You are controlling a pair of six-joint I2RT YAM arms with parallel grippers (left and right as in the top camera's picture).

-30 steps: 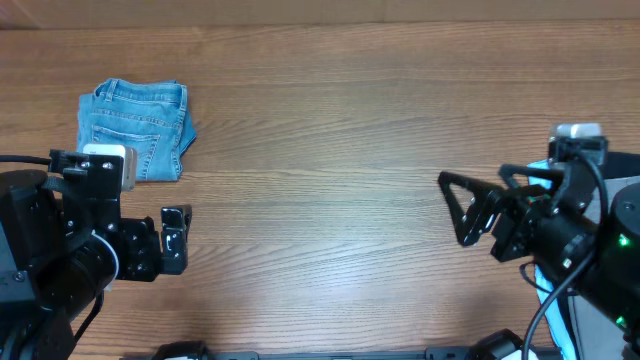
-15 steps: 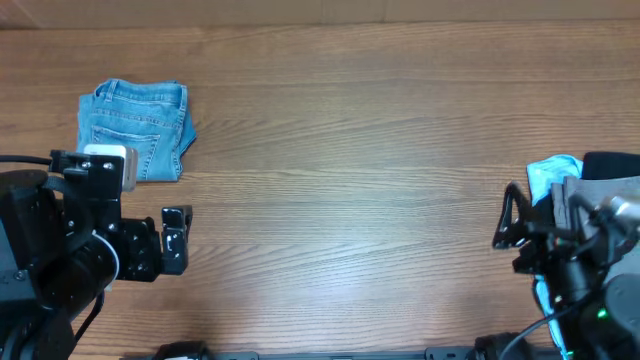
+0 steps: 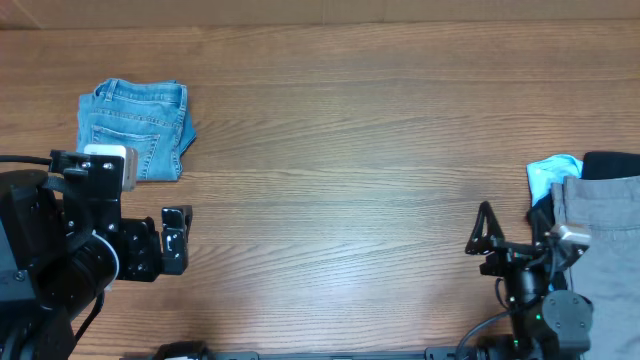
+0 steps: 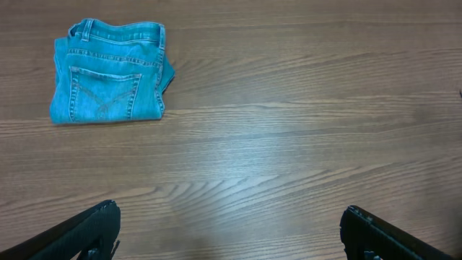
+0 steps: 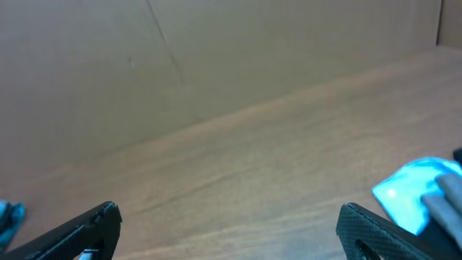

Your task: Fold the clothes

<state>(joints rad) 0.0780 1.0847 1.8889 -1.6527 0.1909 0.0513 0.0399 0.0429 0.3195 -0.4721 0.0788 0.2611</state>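
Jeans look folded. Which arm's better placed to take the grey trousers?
Right, likely: right gripper is open beside the grey trousers; left gripper sits across the table by the jeans.

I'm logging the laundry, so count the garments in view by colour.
Blue jeans: 1
Turquoise garment: 1
Black garment: 1
Grey trousers: 1
Total: 4

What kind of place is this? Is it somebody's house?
Probably not a house. It looks like a robot test bench for folding laundry. A left gripper and a right gripper are at a wooden table, with folded jeans on it and grey trousers at the edge.
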